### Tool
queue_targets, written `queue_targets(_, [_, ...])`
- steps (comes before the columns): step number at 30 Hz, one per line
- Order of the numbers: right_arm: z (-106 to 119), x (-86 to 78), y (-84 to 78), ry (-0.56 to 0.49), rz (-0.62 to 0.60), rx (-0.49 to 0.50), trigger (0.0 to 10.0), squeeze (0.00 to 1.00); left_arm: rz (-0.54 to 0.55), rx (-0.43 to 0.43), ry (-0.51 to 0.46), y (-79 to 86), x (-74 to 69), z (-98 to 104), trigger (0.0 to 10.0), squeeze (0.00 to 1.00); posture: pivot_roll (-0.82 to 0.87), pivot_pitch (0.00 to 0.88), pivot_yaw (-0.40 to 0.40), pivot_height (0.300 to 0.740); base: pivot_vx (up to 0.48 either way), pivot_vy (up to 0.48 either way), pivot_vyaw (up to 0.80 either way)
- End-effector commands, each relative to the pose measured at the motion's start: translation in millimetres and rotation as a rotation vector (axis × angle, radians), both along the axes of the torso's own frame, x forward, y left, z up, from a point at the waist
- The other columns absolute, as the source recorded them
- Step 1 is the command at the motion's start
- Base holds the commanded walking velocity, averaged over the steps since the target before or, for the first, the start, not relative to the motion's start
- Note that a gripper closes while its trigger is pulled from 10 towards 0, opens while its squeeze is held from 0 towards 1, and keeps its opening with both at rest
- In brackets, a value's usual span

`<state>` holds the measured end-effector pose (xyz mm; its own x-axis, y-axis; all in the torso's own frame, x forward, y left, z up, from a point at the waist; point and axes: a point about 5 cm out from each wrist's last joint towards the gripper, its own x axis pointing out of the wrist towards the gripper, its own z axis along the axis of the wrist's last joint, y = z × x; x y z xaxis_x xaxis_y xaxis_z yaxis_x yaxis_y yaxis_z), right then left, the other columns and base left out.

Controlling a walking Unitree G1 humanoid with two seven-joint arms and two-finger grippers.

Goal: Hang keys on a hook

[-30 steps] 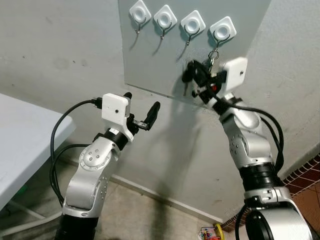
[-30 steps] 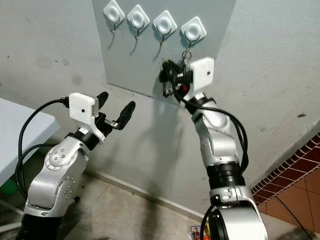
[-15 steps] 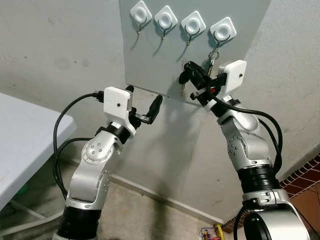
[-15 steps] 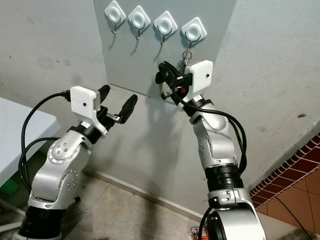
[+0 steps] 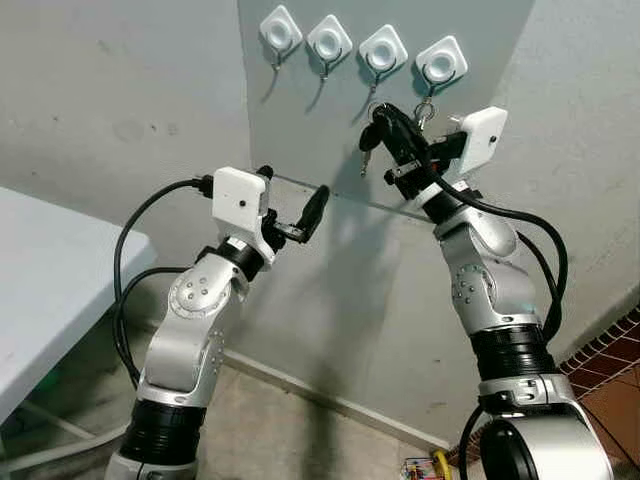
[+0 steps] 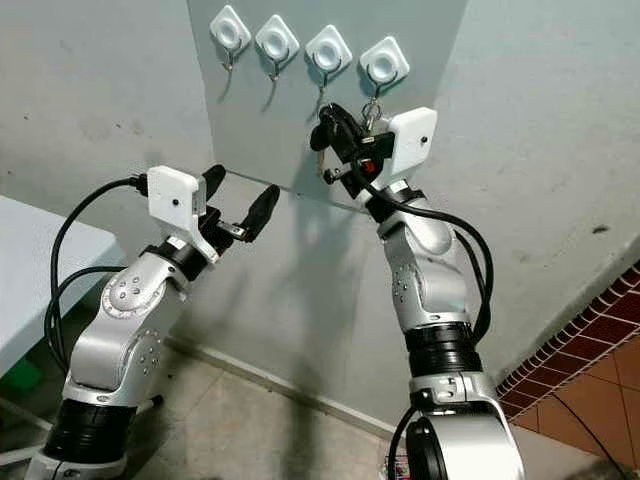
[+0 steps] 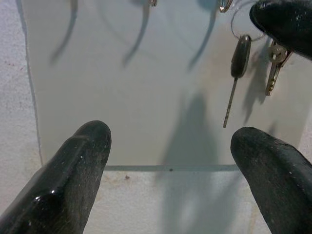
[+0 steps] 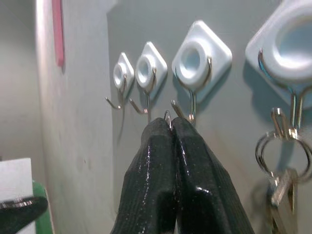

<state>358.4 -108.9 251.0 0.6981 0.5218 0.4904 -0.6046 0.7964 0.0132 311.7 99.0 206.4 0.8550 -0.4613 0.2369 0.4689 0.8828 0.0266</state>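
Observation:
Four white hooks sit in a row on a grey wall panel (image 5: 300,130). My right gripper (image 5: 380,114) is raised just under the third hook (image 5: 382,50), shut on a key ring (image 8: 167,117). A black-headed key (image 5: 367,140) dangles from that ring. In the right wrist view the ring's top sits beside the third hook's wire (image 8: 191,105), apart from it. Another bunch of keys (image 8: 282,156) hangs on the fourth hook (image 5: 441,62). My left gripper (image 5: 290,195) is open, lower and to the left, pointing at the panel's bottom edge with nothing between its fingers.
A white table (image 5: 50,280) stands at the left. The wall meets a concrete floor below, with red tiles (image 5: 610,370) at the right. A small coloured object (image 5: 425,468) lies on the floor by the skirting.
My right gripper has risen with the key ring, from below the fourth hook up toward the third hook. My left arm has lifted a little toward the panel.

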Motion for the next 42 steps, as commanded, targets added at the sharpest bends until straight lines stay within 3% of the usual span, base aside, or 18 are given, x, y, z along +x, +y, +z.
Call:
queue_targets(1, [18.2,-2.4,1.5,-0.061,0.022,0.026,10.0,0.0,-0.008,0.012,-0.009,-2.4,0.7,2.0,10.0,0.0,0.02,0.0,0.015,0.732,0.0,0.0,0.0])
queue_targets(18, [29.0,7.3,4.3,-0.013,0.034,0.083,10.0,0.0,0.0,-0.001,-0.004,-2.7,-1.0,0.8,10.0,0.0,0.03,0.0,0.0,0.732,0.0,0.0,0.0])
queue_targets(27, [23.3,13.0,0.1,0.066,0.008,0.134,10.0,0.0,0.004,-0.006,-0.001,-2.6,-1.5,1.0,10.0,0.0,0.04,0.0,-0.003,0.732,0.0,0.0,0.0])
queue_targets(42, [11.7,8.9,-9.5,0.097,0.025,0.2,10.0,0.0,-0.006,-0.009,0.008,-4.5,-1.3,0.1,10.0,0.0,0.02,0.0,0.006,0.732,0.0,0.0,0.0])
